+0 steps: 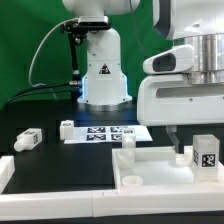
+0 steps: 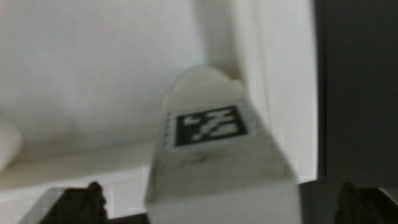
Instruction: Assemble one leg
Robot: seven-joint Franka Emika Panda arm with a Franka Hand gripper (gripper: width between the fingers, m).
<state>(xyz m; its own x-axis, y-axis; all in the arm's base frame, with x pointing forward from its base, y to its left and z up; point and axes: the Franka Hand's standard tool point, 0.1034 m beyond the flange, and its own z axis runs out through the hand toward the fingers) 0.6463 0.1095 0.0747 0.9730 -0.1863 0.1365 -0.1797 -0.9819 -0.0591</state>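
A white leg with a black-and-white tag stands upright at the near right corner of the big white rimmed tray. My gripper hangs right over this leg, with one dark finger showing beside it. In the wrist view the same leg lies between the two dark fingertips of my gripper. Both fingertips stand a little apart from the leg, so the jaws are open. Two more legs lie on the black table on the exterior view's left.
The marker board lies flat behind the tray. A short white peg stands at the tray's back rim and another near its front. The robot's base stands at the back, before a green backdrop.
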